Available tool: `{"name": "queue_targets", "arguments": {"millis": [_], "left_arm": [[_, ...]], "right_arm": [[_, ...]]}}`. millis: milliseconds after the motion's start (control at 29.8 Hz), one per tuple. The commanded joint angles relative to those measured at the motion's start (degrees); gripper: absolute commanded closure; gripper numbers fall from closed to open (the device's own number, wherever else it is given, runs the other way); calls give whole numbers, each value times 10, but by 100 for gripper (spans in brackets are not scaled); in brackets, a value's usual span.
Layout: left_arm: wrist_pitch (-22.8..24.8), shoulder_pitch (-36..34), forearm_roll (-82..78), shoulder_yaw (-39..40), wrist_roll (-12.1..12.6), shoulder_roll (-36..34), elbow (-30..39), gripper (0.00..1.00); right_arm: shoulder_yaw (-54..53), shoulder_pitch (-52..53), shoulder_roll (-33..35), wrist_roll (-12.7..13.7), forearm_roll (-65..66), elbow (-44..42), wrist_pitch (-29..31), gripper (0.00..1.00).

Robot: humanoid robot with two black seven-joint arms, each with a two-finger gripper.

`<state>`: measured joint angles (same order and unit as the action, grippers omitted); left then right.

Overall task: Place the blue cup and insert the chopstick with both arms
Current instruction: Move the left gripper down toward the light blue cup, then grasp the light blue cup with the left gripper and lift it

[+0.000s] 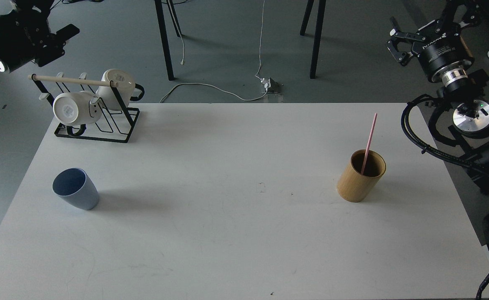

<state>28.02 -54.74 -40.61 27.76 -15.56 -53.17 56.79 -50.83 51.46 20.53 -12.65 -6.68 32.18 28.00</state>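
The small pale blue plastic cup (pixel 76 188) stands upright on the white bench (pixel 236 233), well below the left jaws (pixel 58 39), whose state I cannot tell. The right jaws (pixel 398 43) hang spread, empty, well above the thin pink chopstick (pixel 369 139) leaning in the tan bamboo cylinder (pixel 361 176), ready for pickup.

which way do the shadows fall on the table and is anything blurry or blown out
Head view: soft shadows stretch to the right of the blue cup and the bamboo holder, so the light comes from the left; the white table is evenly lit without glare; the pink chopstick is sharp; the left arm's silver ring is overexposed.
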Motion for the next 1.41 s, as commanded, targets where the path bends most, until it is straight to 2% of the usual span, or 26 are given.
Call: {"name": "queue_targets", "arguments": {"millis": [0, 168, 268, 369, 503, 704, 872, 939, 1140, 1207, 1374], "left_arm": [[0, 53, -104, 0, 0, -62, 116, 11], [0, 94, -264, 0, -3, -95, 148, 14], [-5, 129, -306, -2, -23, -114, 152, 17], [-61, 165, -372, -5, -32, -125, 154, 17], [-146, 209, -458, -15, -78, -126, 127, 17], [-228, 245, -471, -62, -84, -115, 29, 20], [-261, 243, -497, -113, -109, -70, -44, 22], [-270, 243, -509, -114, -109, -58, -63, 22], [-271, 244, -511, -119, -109, -40, -69, 25], [-271, 244, -511, -119, -109, -39, -69, 30], [-271, 244, -511, -126, -110, -28, -69, 36]], "right_arm": [[-2, 0, 2, -1, 0, -2, 0, 0], [-2, -2, 14, -1, 0, -4, 0, 0], [-2, -1, 19, -1, 0, -5, 0, 0], [-2, 0, 24, -1, 0, -4, 0, 0], [-3, 0, 25, -1, 0, -4, 0, 0], [-6, -2, 26, -2, -1, -4, 0, 0], [-6, -3, 21, -3, -1, -4, 0, 0], [-5, -2, 19, -3, -1, -4, 0, 0], [-5, 1, 19, -3, -1, -3, 0, 0], [-5, 2, 21, -3, -1, -3, 0, 0], [-3, 1, 23, -3, -1, -4, 0, 0]]}}
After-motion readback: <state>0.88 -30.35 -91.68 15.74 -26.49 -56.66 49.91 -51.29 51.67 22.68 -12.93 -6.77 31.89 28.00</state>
